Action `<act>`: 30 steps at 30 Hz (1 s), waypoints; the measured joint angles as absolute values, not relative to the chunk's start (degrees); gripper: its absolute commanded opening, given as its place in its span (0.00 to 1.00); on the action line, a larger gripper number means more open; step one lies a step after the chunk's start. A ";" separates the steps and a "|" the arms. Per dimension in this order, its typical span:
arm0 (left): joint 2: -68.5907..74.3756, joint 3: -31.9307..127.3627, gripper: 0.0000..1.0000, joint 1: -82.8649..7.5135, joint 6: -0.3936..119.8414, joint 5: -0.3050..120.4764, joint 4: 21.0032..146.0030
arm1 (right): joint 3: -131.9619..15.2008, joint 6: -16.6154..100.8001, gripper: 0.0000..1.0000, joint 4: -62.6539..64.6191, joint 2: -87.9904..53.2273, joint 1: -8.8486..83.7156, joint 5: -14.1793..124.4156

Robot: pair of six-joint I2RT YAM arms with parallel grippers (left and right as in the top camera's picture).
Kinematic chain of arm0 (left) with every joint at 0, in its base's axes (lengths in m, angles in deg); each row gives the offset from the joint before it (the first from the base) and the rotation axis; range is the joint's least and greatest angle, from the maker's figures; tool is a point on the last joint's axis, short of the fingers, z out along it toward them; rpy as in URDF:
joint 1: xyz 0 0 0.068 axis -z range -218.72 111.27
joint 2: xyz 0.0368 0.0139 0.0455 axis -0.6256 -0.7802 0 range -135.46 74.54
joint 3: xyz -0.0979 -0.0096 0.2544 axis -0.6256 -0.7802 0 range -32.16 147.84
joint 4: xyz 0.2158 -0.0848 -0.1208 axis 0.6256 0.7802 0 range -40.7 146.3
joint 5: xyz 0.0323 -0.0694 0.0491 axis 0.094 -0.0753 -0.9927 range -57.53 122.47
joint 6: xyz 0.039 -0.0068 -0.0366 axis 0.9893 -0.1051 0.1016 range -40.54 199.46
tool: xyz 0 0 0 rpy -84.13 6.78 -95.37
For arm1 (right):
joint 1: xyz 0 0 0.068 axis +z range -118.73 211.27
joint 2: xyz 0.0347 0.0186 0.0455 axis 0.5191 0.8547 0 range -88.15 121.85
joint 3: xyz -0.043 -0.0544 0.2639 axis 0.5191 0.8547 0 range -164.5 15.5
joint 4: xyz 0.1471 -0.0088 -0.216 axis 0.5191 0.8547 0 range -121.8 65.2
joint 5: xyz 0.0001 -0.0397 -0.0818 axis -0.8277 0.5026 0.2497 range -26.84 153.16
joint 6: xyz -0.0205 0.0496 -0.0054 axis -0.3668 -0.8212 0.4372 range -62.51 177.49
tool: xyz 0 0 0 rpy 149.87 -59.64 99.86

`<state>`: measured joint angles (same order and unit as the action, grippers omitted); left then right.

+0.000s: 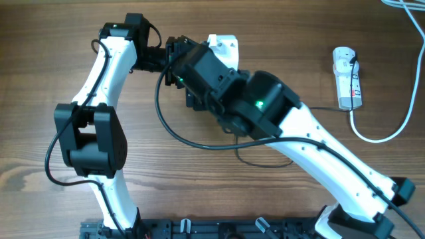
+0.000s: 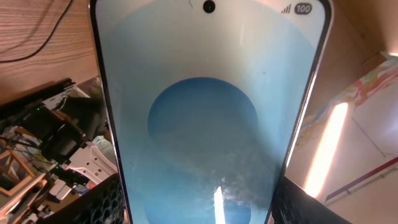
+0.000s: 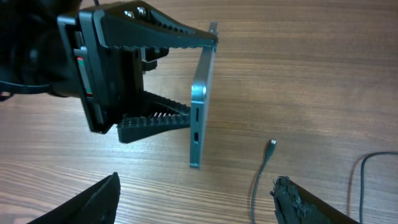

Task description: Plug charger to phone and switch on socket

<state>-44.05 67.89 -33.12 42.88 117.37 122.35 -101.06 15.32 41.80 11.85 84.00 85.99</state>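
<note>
while my left gripper (image 3: 200, 78) clamped the phone (image 3: 196, 134) by its long sides, the right gripper (image 3: 196, 180) hung with its fingers spread wide and nothing between them. seen from the right wrist, the phone stood on edge just ahead of that open hand, screen turned back toward the left palm, with a thin edge facing me. that edge carried a slot and a small opening, which i took for the port. whether the phone's lower corner touched the table (image 3: 311, 62) i could not tell.

the charger (image 3: 258, 180) lay flat on the wood, ahead of the open hand and nearer its right finger. its connector tip (image 3: 272, 144) pointed away from the hand, and the cable trailed back under it. the tip sat near the phone, off to the right of it, not touching. its long axis ran roughly alongside the port edge, not into it.

with the left hand occupied, the right arm was the nearer and the only free one. as i judged it, it would need to pick up the tip and turn it toward the port.

the socket (image 1: 346, 78) lay well apart from both hands, out on the right arm's side.
</note>
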 measured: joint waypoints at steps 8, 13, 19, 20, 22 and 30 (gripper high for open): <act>-44.05 67.89 0.69 -33.12 42.21 117.37 122.38 | -101.14 16.24 0.57 39.35 14.45 84.00 88.07; -44.05 67.89 0.68 -33.12 42.01 117.37 122.38 | -101.14 16.59 0.57 38.15 14.63 84.00 89.42; -44.05 67.89 0.68 -33.12 42.01 117.37 122.38 | -101.14 16.54 0.57 37.93 16.70 84.00 90.78; -44.05 67.89 0.68 -33.12 42.01 117.37 122.38 | -101.14 16.50 0.56 37.93 17.01 84.00 91.02; -44.05 67.89 0.69 -33.12 42.01 117.37 122.38 | -101.14 16.32 0.51 37.91 17.60 84.00 91.94; -44.05 67.89 0.69 -33.12 41.99 117.37 122.38 | -101.14 15.91 0.46 37.36 17.69 84.00 94.84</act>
